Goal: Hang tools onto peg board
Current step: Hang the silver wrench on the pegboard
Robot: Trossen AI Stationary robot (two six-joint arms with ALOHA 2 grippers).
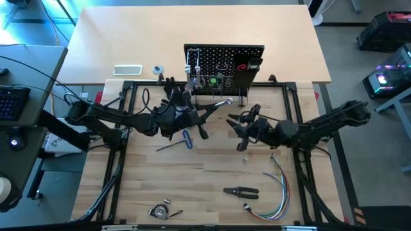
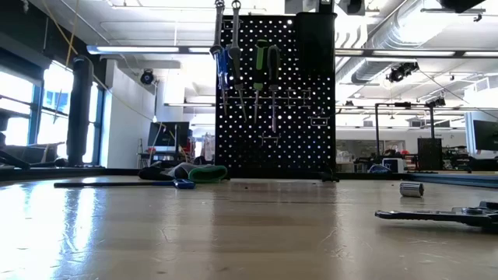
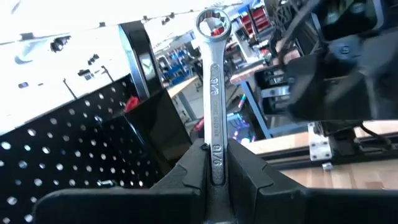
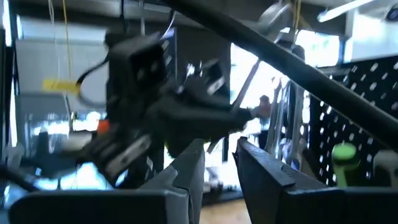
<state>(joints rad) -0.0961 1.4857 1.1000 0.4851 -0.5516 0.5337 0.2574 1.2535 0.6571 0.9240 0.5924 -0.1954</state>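
Observation:
The black peg board (image 1: 223, 64) stands at the table's far middle, with green- and blue-handled tools hanging on it (image 2: 261, 66). My left gripper (image 1: 207, 111) is just in front of the board, shut on a silver wrench (image 1: 221, 103). My right gripper (image 1: 236, 124) hovers to the right of it, open and empty; its fingers (image 4: 189, 168) show a gap. A blue-handled hex key (image 1: 183, 141) and black pliers (image 1: 241, 191) lie flat on the table. My left gripper pinches the wrench's flat shaft (image 3: 215, 155) between its two fingers (image 3: 245, 171), back from the ring end (image 3: 213, 25). The fingers come from the table's left and lie along the wrench. The wrench sticks out ahead of them, lifted clear, ring end toward the peg board's right part.
A bundle of coloured wires (image 1: 276, 186) lies at the near right and a small metal socket (image 1: 245, 160) in the middle. A round tool (image 1: 160, 210) lies at the near edge. A black glove (image 2: 187, 173) lies near the board's foot. The black frame rails (image 1: 122, 115) border the table.

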